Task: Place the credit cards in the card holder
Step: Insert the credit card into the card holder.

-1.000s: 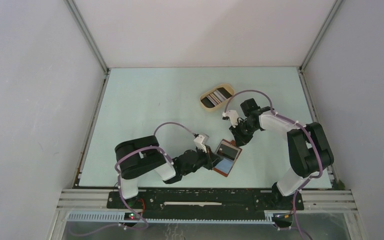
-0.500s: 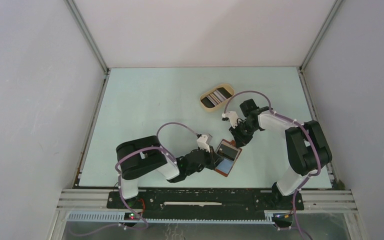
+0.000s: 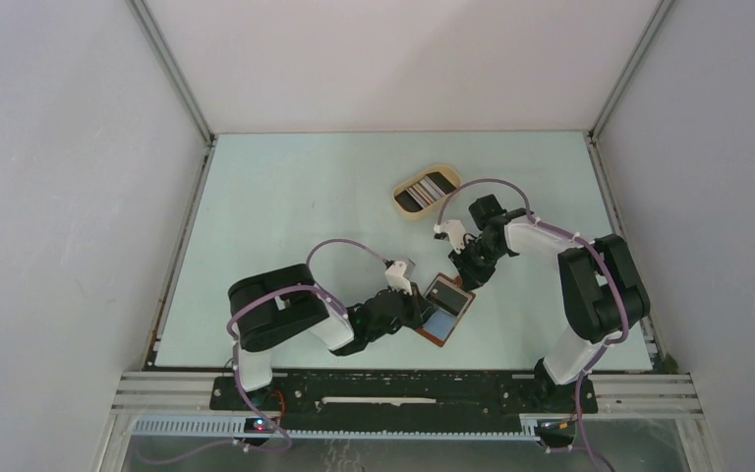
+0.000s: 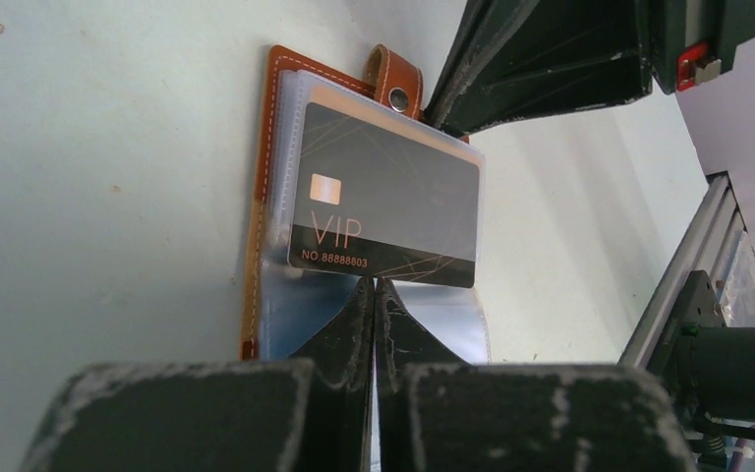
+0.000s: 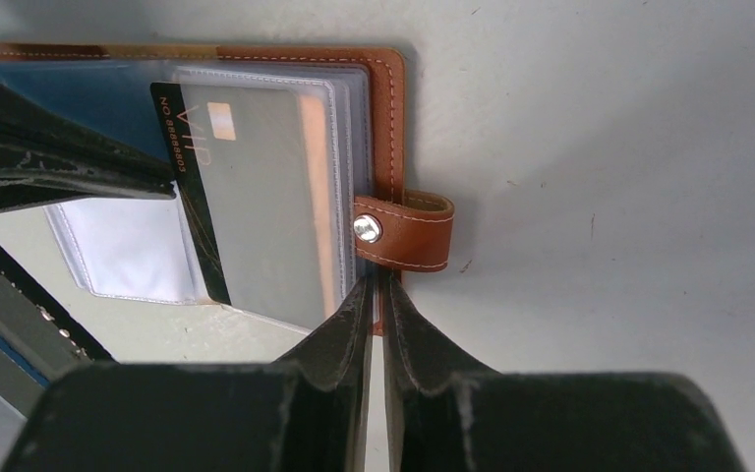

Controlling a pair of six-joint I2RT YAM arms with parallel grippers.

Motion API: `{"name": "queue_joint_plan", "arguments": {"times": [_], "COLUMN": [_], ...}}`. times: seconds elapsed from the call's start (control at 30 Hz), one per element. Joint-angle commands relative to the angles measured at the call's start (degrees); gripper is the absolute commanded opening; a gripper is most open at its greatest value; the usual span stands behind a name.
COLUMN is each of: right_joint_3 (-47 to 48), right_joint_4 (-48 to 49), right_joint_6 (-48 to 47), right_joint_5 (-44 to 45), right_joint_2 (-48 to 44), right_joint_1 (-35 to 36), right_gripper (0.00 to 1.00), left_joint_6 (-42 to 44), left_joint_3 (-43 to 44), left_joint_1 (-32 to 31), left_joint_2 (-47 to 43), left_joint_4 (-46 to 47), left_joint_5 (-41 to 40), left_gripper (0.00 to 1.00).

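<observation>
One card (image 4: 383, 202) partly sleeved, holder (image 4: 256, 197) mostly in view

We see bright, soft, even light from overhead — the pale surface (image 3: 285, 216) carries only faint shadows. In the wrist views the near fingers (image 4: 339, 334) of each tool are dark and blurred. The card holder (image 5: 390, 118) casts a soft shadow and its clear sleeves show milky glare — yet the print on the card (image 4: 383, 197) reads sharp.
</observation>
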Motion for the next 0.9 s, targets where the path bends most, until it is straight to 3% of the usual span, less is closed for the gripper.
{"name": "queue_joint_plan", "arguments": {"times": [0.0,0.57,0.87], "right_joint_3": [1.31,1.75,2.08], "right_joint_4": [-1.59,-4.02,-4.36], "right_joint_6": [-0.93,-2.16,-1.91], "right_joint_5": [-1.82,-5.71,-5.39], "right_joint_2": [0.53,2.04,0.97], "right_joint_1": [0.81,1.64,0.36], "right_gripper": [0.15,0.18,0.25], "left_joint_6": [0.05,1.42,1.04], "left_joint_3": [1.97,2.44,-0.25], "left_joint_1": [1.24,3.27,3.82], "left_joint_2": [1.35,1.34,-0.43], "left_joint_4": [-1.45,0.58,2.81], "left_joint_5": [-0.84,1.39,1.35], "left_gripper": [0.02,0.03,0.06]}}
